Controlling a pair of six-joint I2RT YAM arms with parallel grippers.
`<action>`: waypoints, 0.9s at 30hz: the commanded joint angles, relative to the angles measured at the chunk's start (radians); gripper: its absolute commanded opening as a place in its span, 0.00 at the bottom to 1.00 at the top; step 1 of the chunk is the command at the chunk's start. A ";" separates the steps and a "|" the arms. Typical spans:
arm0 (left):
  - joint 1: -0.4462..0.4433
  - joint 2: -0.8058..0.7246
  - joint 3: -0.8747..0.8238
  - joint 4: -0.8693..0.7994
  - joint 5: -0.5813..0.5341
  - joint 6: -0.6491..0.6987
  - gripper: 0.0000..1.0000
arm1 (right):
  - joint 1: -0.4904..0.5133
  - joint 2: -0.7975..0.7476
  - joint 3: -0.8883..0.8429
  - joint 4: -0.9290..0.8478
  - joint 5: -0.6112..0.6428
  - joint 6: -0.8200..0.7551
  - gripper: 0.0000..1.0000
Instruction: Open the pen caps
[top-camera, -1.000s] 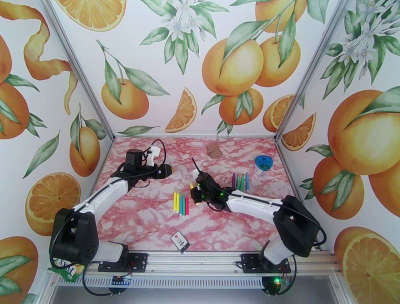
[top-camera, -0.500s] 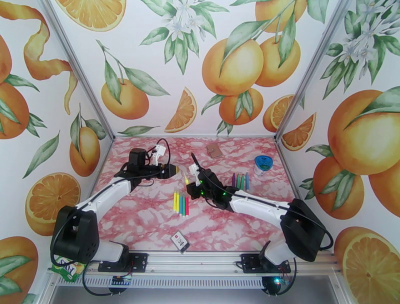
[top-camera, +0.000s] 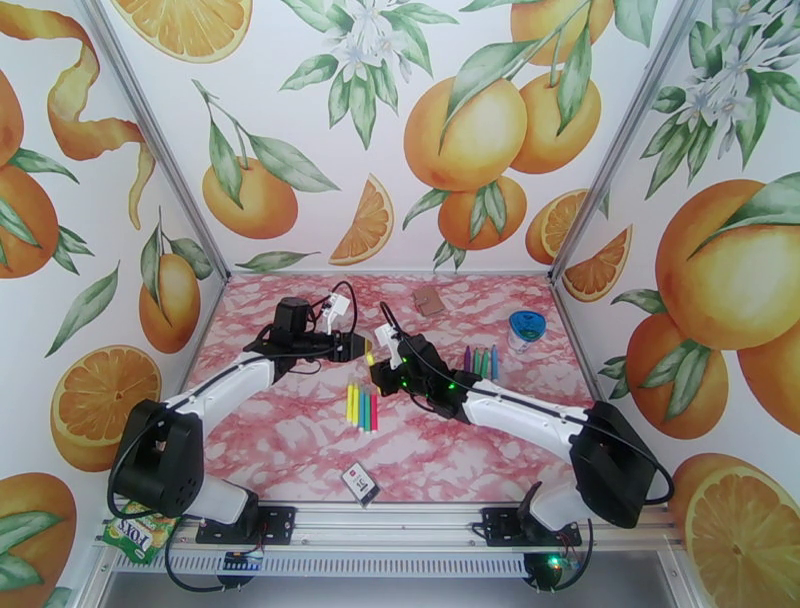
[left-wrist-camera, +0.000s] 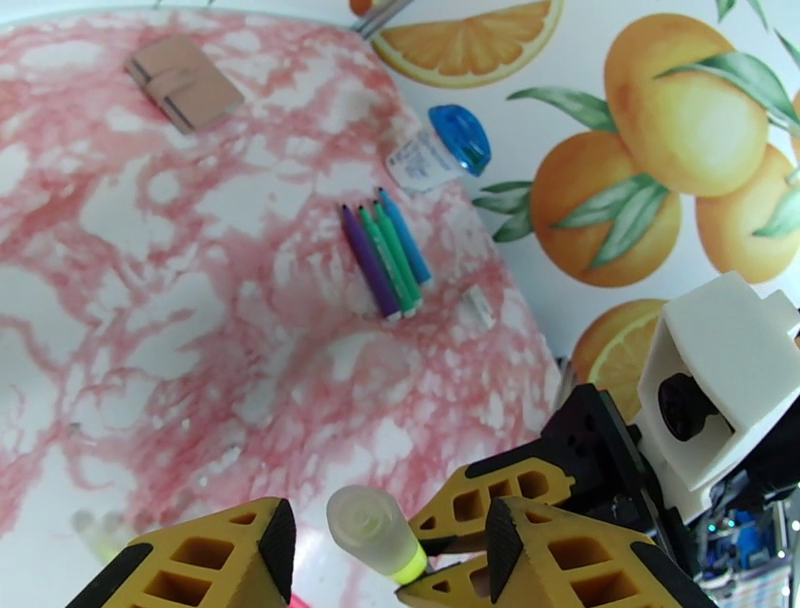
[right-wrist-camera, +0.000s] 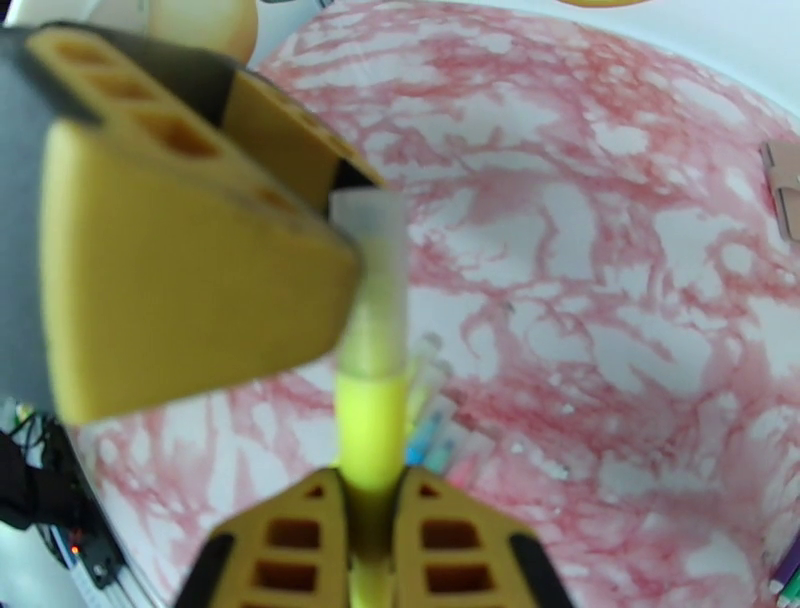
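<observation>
My right gripper (right-wrist-camera: 370, 505) is shut on the body of a yellow marker (right-wrist-camera: 370, 435), holding it up above the table. The marker's translucent cap (right-wrist-camera: 370, 285) points toward the left arm. My left gripper (left-wrist-camera: 390, 535) is open, with a yellow finger (left-wrist-camera: 215, 560) on each side of that cap (left-wrist-camera: 368, 522) and a small gap on both sides. From above, the left gripper (top-camera: 357, 347) and right gripper (top-camera: 380, 373) meet mid-table at the yellow marker (top-camera: 370, 353). Several capped markers (top-camera: 362, 407) lie in a row just in front of them.
A purple, two green and a blue marker (top-camera: 480, 362) lie side by side to the right, near a blue-lidded container (top-camera: 525, 328). A brown pouch (top-camera: 429, 300) lies at the back. A small black-and-white card (top-camera: 360, 483) sits near the front edge.
The left gripper moved right and its jaws narrowed around the cap. The right gripper carried the yellow marker up and left to meet it.
</observation>
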 joint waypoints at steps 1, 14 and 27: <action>-0.012 0.012 0.036 0.028 0.028 0.005 0.49 | 0.011 -0.024 0.029 0.045 -0.022 -0.018 0.12; -0.024 0.025 0.047 0.024 0.039 0.005 0.30 | 0.014 -0.028 0.032 0.045 -0.016 -0.027 0.12; -0.025 0.028 0.060 0.022 0.049 -0.007 0.15 | 0.013 -0.014 0.029 0.043 0.010 -0.026 0.33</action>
